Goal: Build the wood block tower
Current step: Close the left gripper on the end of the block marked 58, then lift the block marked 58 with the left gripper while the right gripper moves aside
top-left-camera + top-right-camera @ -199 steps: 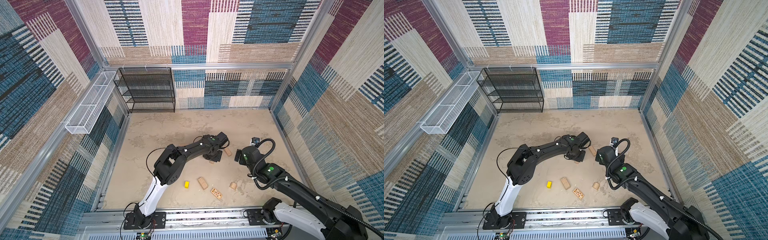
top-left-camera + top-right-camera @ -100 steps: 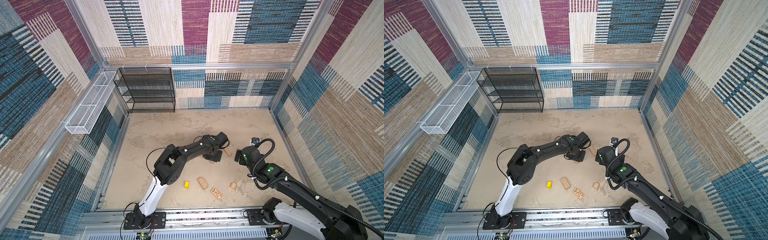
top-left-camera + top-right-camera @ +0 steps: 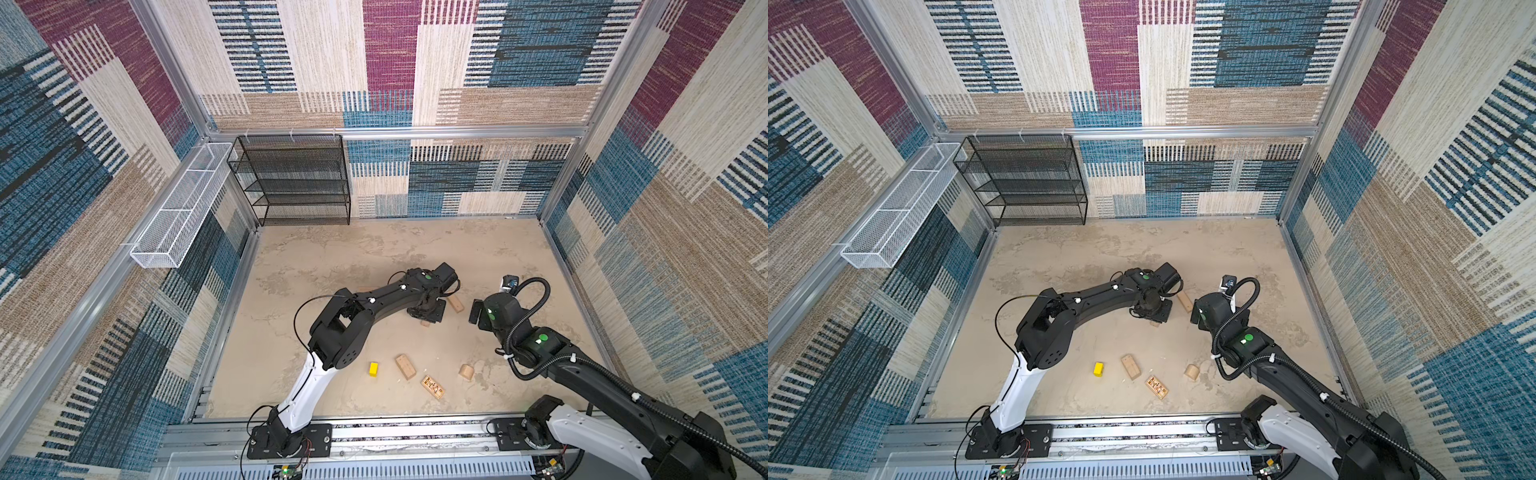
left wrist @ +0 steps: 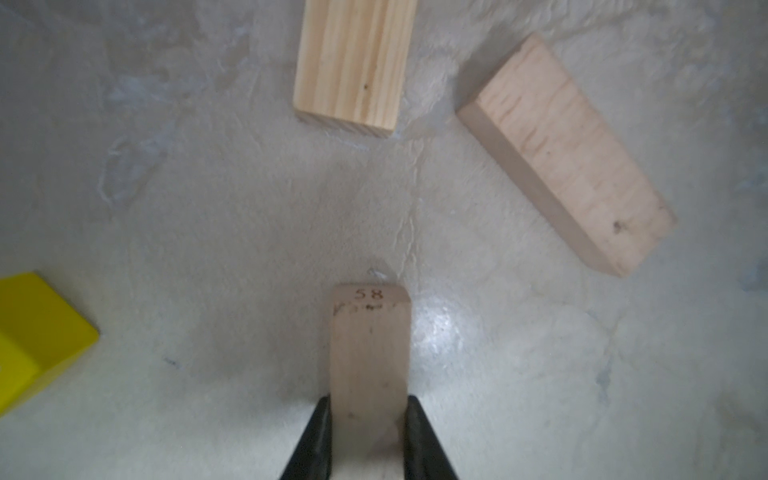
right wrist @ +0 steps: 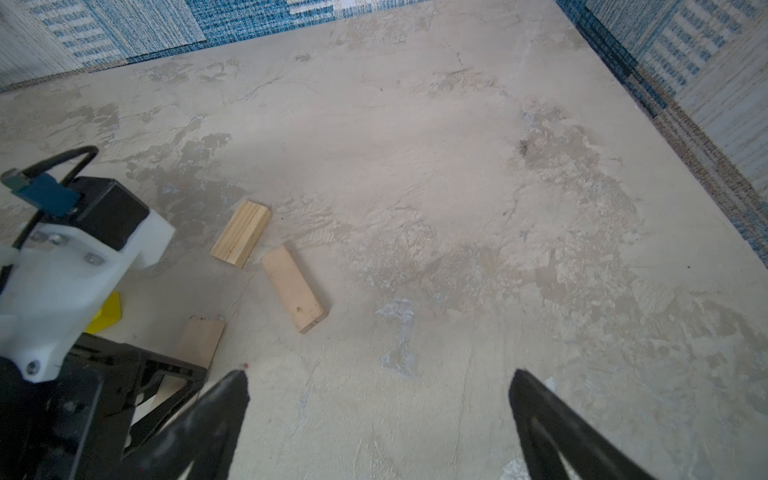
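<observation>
Left arm (image 3: 386, 296) stretched out to mid-surface, a little right of centre, wrist turned down. Left jaws narrow, clamped on either side of a pale oblong block (image 4: 369, 353) with "58" pencilled at its free end. Held block pointing away from the jaws, low over the surface (image 4: 208, 208); contact with it not clear. Just beyond the held block, two loose oblongs lying flat: a grained pine block (image 4: 351, 62) and a pale flat block (image 4: 565, 158), set at an angle to each other, apart, neither touching the held one. Yellow block (image 4: 37, 332) off to one side of the held block, partly tucked under the left wrist in the right wrist view. Along the near edge in both top views, left to right: small yellow cube (image 3: 373, 368), tan oblong (image 3: 405, 366), dark-patterned block (image 3: 432, 386), rounded tan piece (image 3: 466, 372). Each lying singly on the surface, apart from its neighbours and well apart from the left jaws. Right arm (image 3: 540, 345) just right of the left wrist. Right jaws spread wide with nothing between them, hanging above bare surface and aimed toward the far side. Black mesh shelf (image 3: 291, 178) at the far left corner; white wire basket (image 3: 178, 208) on the left wall.
</observation>
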### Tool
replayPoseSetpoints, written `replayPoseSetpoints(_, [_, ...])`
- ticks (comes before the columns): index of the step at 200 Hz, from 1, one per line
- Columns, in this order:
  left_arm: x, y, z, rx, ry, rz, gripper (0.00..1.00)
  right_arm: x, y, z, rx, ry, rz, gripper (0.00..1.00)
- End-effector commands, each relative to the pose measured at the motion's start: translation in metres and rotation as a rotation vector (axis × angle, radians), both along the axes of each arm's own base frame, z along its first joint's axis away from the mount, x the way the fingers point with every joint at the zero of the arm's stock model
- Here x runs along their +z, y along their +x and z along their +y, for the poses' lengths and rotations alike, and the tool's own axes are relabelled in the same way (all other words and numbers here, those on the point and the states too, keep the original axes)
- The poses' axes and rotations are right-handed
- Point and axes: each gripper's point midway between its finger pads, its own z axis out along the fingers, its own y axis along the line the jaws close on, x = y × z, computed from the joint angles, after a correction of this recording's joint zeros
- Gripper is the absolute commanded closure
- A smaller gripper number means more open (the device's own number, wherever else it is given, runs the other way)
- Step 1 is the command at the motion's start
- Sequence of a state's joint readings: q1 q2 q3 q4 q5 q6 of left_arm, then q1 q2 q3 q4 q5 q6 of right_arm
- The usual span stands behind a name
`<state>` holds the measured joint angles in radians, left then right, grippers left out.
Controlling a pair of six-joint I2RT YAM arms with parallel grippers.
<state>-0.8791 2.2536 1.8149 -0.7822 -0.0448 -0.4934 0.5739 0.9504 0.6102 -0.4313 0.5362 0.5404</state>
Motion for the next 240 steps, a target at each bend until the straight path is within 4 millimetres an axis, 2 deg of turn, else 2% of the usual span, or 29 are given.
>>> replayPoseSetpoints(1, [0.002, -0.001, -0.003, -0.024, -0.008, 0.010, 1.00, 0.005, 0.002, 0.002, 0.002, 0.015, -0.014, 0.00])
replayPoseSetpoints(51, [0.020, 0.003, -0.013, -0.034, -0.055, -0.008, 1.00, 0.013, -0.001, 0.004, 0.013, 0.029, 0.002, 0.00])
replayPoseSetpoints(95, [0.038, 0.007, -0.021, -0.057, -0.091, -0.038, 1.00, 0.016, -0.003, 0.015, 0.043, 0.075, 0.045, 0.01])
replayPoseSetpoints(139, [0.065, 0.005, -0.010, -0.086, -0.114, -0.111, 1.00, 0.029, 0.007, 0.048, 0.125, 0.203, 0.062, 0.12])
replayPoseSetpoints(164, [0.080, 0.005, 0.007, -0.091, -0.098, -0.171, 1.00, 0.031, 0.015, 0.070, 0.163, 0.296, 0.080, 0.18])
replayPoseSetpoints(187, [0.090, 0.006, 0.033, -0.067, -0.086, -0.216, 1.00, 0.029, 0.026, 0.093, 0.201, 0.372, 0.105, 0.23])
replayPoseSetpoints(214, [0.096, 0.005, 0.077, 0.004, -0.081, -0.233, 1.00, 0.022, 0.043, 0.126, 0.246, 0.403, 0.153, 0.25])
replayPoseSetpoints(240, [0.114, -0.002, 0.123, 0.096, -0.107, -0.256, 1.00, 0.020, 0.063, 0.176, 0.316, 0.361, 0.164, 0.25])
